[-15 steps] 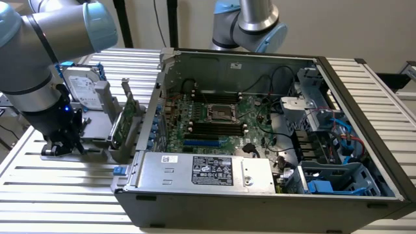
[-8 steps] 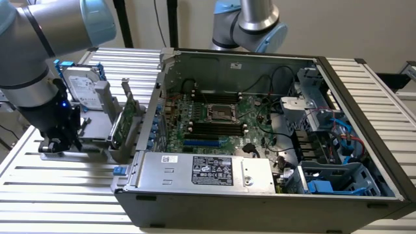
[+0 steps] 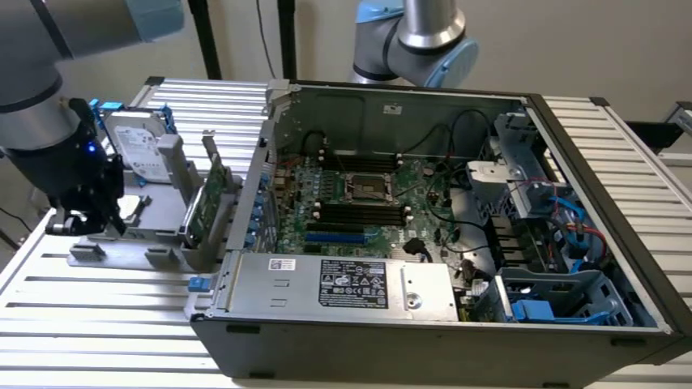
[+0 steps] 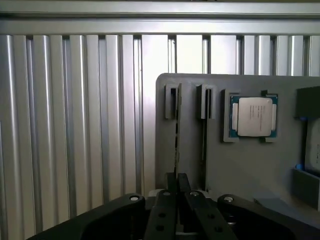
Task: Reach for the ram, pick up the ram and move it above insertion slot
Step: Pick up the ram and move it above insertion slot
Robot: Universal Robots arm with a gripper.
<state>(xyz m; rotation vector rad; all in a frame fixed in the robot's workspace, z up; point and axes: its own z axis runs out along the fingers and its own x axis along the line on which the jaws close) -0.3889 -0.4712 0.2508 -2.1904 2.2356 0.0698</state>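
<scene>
Wrist view: a ribbed aluminium tabletop carries a grey holder tray. Nearest, the gripper is pinched narrow on the ram, which stands on edge in a tray slot. Farther along sits a processor in its pocket. Exterior view: an open computer case stands just beside the tray.

Arm reaching down, gripper closed.
The gripper hangs pointing downward below the black wrist. The thick grey arm link rises above it, and a blue-capped joint sits well off to one side and higher. In the wrist view its two black fingers converge ahead of the palm, their tips pinched on the near end of the ram.
</scene>
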